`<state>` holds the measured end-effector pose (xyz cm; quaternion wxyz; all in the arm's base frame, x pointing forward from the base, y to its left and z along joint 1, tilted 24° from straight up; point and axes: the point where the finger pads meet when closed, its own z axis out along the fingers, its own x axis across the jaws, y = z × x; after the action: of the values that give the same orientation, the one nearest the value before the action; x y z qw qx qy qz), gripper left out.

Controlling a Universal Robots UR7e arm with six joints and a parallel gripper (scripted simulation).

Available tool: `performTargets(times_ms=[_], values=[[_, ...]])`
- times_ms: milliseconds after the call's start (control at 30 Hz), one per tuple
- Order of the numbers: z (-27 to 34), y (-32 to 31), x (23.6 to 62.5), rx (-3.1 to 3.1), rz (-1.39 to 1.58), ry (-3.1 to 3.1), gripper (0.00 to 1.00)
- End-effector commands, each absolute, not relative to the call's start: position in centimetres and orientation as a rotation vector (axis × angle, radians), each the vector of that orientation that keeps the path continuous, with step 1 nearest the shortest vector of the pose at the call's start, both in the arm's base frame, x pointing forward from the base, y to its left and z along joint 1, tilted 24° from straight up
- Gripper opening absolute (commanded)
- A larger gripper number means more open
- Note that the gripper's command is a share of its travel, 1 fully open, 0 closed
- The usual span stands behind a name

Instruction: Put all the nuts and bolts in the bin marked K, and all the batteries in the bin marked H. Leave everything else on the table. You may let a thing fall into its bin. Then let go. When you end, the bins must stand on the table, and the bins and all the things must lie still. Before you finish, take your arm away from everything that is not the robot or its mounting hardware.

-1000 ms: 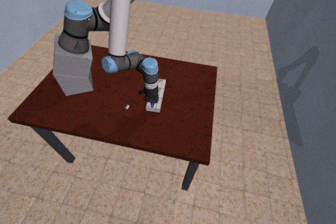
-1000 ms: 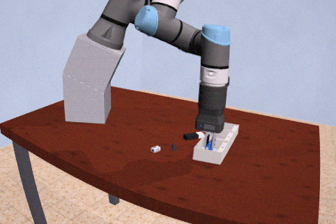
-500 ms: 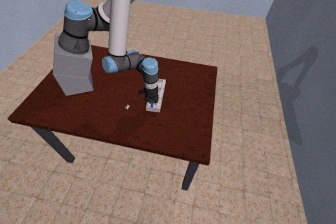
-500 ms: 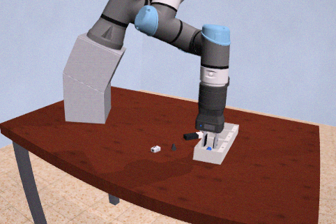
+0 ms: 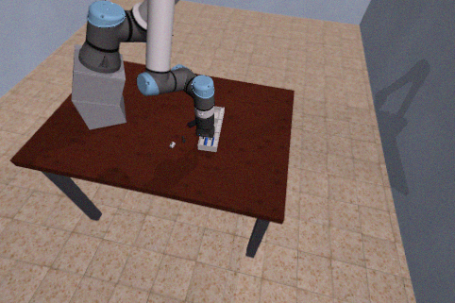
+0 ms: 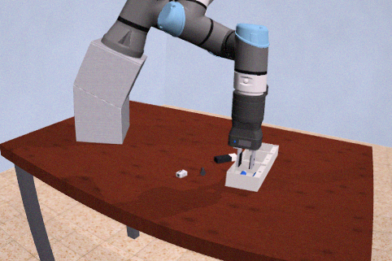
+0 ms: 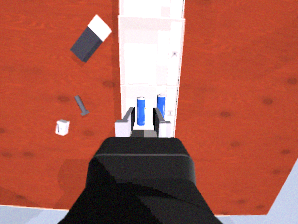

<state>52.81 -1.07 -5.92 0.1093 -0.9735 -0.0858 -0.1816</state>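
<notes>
Hovering low over the near end of the white bin, the pincer has its fingers apart with nothing clamped. Two blue batteries lie side by side in that near compartment; one sits between the fingers, the other just right of them, seen from the wrist. Bin letters too small to read. Bin stands on the worktop, long and narrow, split into compartments. Left of the bin, on the worktop: a small dark bolt, a small white block near it, and a dark-and-white eraser-like block further up. All three are apart from the bin. Exterior view shows the fingers dipped inside the bin walls.
</notes>
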Motion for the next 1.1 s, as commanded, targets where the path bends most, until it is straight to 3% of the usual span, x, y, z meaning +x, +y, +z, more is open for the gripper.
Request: performTargets(times_ms=[0,633,1067], values=[[-5.4,-1.2,52.7,-2.863,-0.536,-0.252,0.60],[-4.2,-1.5,52.2,-2.863,-0.536,-0.252,0.60],[-7.1,-2.9,41.8,-2.810,-0.606,-0.883,0.62]])
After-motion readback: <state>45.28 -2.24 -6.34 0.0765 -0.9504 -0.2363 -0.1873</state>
